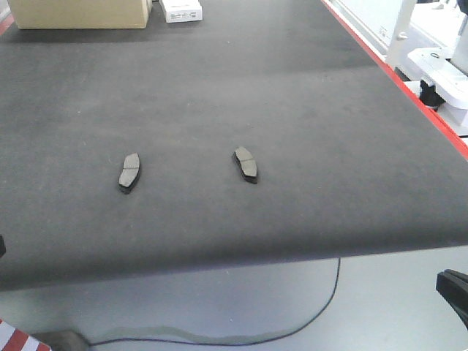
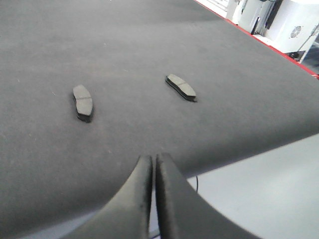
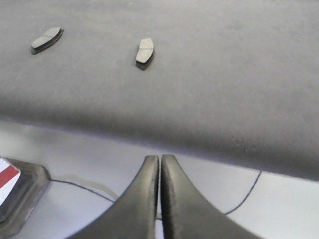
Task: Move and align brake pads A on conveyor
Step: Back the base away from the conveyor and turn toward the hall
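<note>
Two dark grey brake pads lie flat on the conveyor (image 1: 292, 102), apart from each other. The left brake pad (image 1: 130, 172) (image 2: 82, 102) (image 3: 47, 40) points roughly away from me. The right brake pad (image 1: 246, 164) (image 2: 181, 87) (image 3: 145, 52) is angled slightly left. My left gripper (image 2: 153, 158) is shut with nothing in it, hanging over the belt's near edge, short of both pads. My right gripper (image 3: 160, 158) is also shut and empty, hovering over the floor in front of the belt. In the front view only a dark bit of the right arm (image 1: 453, 289) shows at the lower right.
A cardboard box (image 1: 80, 13) and a small white box (image 1: 181, 9) stand at the belt's far end. A red stripe (image 1: 409, 91) runs along the belt's right edge, with white machinery (image 1: 439, 66) beyond. A black cable (image 1: 322, 307) lies on the grey floor below the near edge.
</note>
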Tool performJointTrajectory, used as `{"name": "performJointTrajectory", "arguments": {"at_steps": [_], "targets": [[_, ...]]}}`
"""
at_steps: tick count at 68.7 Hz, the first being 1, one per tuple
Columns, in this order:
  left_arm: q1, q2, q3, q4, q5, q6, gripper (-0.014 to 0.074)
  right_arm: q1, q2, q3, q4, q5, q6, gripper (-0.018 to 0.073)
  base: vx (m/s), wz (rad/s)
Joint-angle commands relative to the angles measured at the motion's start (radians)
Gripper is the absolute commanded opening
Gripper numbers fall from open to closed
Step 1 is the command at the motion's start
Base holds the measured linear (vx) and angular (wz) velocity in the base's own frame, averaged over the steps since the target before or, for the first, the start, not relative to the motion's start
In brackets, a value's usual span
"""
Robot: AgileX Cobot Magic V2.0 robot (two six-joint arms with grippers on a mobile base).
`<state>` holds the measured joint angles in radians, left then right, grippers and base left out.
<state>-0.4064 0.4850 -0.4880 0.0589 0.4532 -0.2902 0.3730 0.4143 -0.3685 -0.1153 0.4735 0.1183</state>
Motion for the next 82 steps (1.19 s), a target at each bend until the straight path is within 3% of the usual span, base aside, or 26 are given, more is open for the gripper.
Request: {"name": "performJointTrajectory", "arguments": {"at_steps": [1, 82], "targets": [[-0.004, 0.005, -0.029, 0.004, -0.071, -0.008, -0.0006, -0.004, 0.009, -0.027, -0.010, -0.067, -0.007, -0.0010, -0.18, -0.05], [-0.004, 0.005, -0.029, 0.004, -0.071, -0.008, -0.0006, -0.004, 0.009, -0.027, -0.010, -0.068, -0.007, -0.0010, -0.22, -0.19]]}}
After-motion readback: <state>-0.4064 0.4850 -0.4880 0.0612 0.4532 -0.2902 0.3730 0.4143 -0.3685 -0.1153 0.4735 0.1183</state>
